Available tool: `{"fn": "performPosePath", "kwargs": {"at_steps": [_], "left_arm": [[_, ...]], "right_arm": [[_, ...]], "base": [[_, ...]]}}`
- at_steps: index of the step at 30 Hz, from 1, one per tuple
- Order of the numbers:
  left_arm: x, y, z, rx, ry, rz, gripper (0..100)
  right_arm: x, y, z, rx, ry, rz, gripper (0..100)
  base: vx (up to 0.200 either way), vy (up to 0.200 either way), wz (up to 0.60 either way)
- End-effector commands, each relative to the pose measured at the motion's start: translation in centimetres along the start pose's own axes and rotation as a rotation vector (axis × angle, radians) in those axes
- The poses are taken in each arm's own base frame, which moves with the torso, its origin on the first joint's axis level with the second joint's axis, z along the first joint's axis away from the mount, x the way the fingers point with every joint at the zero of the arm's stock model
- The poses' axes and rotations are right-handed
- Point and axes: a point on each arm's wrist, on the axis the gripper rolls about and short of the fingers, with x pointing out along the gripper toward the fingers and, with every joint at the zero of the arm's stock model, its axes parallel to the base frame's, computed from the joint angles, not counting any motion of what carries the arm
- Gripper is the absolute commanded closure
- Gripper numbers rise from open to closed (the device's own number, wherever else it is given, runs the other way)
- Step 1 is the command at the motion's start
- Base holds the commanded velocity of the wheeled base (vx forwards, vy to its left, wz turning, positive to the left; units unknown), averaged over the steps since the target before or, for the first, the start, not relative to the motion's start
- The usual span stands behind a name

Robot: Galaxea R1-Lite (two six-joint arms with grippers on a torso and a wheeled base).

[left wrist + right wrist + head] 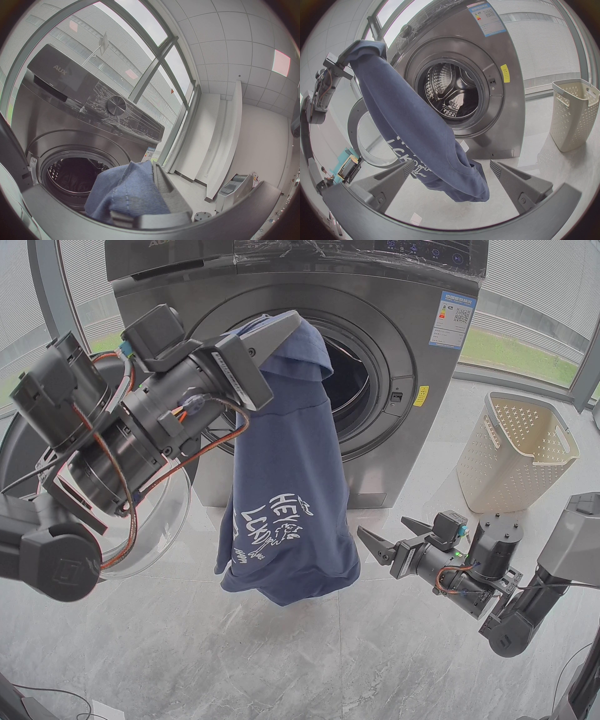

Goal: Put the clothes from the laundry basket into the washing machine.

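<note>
Left jaws: I am holding them clamped on the blue shirt, raised before the washing machine.
Shirt: hanging down across the open drum mouth.
Right jaws: standing apart, low, near the shirt's hem.
Laundry basket: sitting on the floor, right of the machine.
Floor: pale grey marbled tiles, shining.
Room: windows running behind the machine.

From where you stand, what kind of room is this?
Likely a laundry area: a front-loading washing machine, a cream laundry basket on the tiled floor, and tall windows behind.
</note>
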Motion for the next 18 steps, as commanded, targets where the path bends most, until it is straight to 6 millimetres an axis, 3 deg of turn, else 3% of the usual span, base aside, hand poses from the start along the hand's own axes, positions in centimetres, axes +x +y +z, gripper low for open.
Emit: {"fn": "performPosePath", "kwargs": {"at_steps": [1, 9, 18], "left_arm": [[0.0, -0.1, 0.4, 0.003, -0.011, -0.007, 100], [-0.3, -0.4, 1.9, 0.007, -0.029, -0.009, 100], [-0.3, -0.4, 1.8, 0.006, -0.025, -0.008, 100]], "right_arm": [[1.1, -1.7, -3.1, -0.014, 0.078, -0.025, 0], [3.0, -3.3, -5.9, -0.026, 0.131, -0.024, 0], [4.5, -5.1, -9.8, -0.059, 0.21, -0.044, 0]], "base": [[0.0, 0.0, 0.0], [0.0, 0.0, 0.0], [0.0, 0.0, 0.0]]}}
